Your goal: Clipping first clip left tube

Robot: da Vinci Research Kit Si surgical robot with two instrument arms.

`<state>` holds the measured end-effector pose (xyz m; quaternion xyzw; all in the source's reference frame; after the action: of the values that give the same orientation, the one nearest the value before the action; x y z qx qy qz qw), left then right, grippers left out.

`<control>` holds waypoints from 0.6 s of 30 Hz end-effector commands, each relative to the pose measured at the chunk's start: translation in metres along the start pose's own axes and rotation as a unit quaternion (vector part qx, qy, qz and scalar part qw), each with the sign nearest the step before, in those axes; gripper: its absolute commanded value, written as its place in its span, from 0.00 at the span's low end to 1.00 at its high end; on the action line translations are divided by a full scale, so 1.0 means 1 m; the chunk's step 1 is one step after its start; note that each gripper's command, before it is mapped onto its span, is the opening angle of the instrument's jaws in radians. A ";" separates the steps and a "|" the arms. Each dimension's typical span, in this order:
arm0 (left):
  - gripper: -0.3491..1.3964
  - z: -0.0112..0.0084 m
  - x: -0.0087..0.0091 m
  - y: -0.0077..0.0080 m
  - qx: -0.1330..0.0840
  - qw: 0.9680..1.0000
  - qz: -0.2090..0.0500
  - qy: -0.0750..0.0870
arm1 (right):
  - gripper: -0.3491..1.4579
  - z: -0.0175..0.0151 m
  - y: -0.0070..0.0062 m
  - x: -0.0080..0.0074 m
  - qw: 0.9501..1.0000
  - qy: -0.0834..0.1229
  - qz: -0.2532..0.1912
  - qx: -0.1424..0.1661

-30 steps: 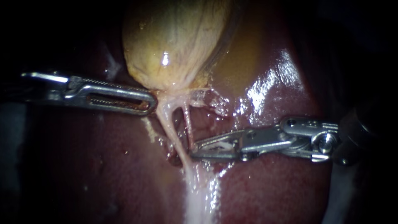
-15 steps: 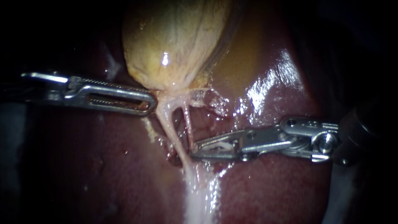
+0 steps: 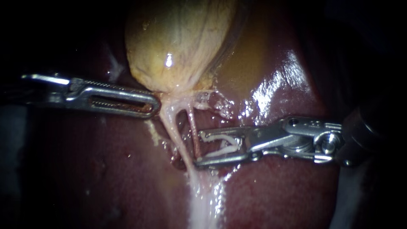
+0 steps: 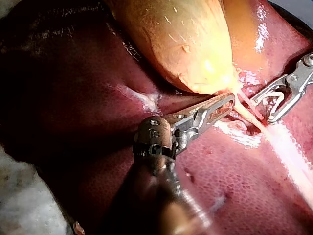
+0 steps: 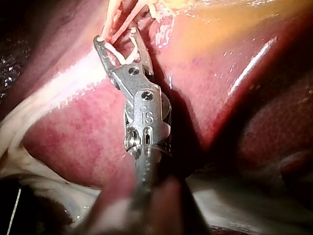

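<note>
Where the gallbladder (image 3: 178, 46) narrows to its neck, two tubes run down over the liver (image 3: 275, 191). The left tube (image 3: 174, 135) is the pale, thicker one. The right tube (image 3: 195, 131) is thin and reddish, and the two converge lower down into a pale band.

Left instrument (image 3: 151, 105): its jaws lie together, with the tip touching tissue at the neck. I cannot tell whether a fold is caught there.

Right instrument (image 3: 198, 149): its jaws stand apart and carry a white clip (image 3: 224, 150), with one leg of the clip along each jaw.

Key relation: the left tube's long axis runs from the neck downward, slanting slightly toward the right instrument. The clip-bearing jaws lie nearly crosswise to it, with their mouth facing it. The tube is not yet inside that mouth; it sits just beyond the tips. The thin right tube crosses right at the mouth, between the jaws and the left tube. The lower jaw's tip is close to where the tubes merge, and I cannot tell whether it touches there.

Judgement: the right instrument is the nearer one for this step and the only one carrying a clip. The next move calls for a short advance along its shaft line until both clip legs straddle the left tube. The risk is that the clip takes in the right tube as well, or that the lower tip snags the merging tissue.
</note>
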<state>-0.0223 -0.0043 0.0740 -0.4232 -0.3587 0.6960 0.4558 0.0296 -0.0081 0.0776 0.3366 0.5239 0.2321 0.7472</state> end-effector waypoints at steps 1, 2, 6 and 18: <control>0.00 0.0000 0.0000 0.0000 0.000 1.000 0.000 0.000 | 0.44 0.0000 0.0000 0.0000 1.000 -0.001 -0.001 -0.001; 0.00 0.0000 0.0000 0.0000 0.000 1.000 0.000 0.000 | 0.44 0.0000 0.0000 0.0000 1.000 -0.001 -0.001 -0.001; 0.00 0.0000 0.0000 0.0000 0.000 1.000 0.000 0.000 | 0.45 -0.0001 -0.0001 0.0002 1.000 0.001 -0.003 -0.001; 0.00 0.0000 0.0000 0.0000 0.000 1.000 0.000 0.000 | 0.45 -0.0003 -0.0007 0.0008 1.000 0.005 -0.004 0.001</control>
<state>-0.0223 -0.0044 0.0740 -0.4232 -0.3587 0.6960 0.4559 0.0296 -0.0080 0.0764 0.3334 0.5302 0.2285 0.7453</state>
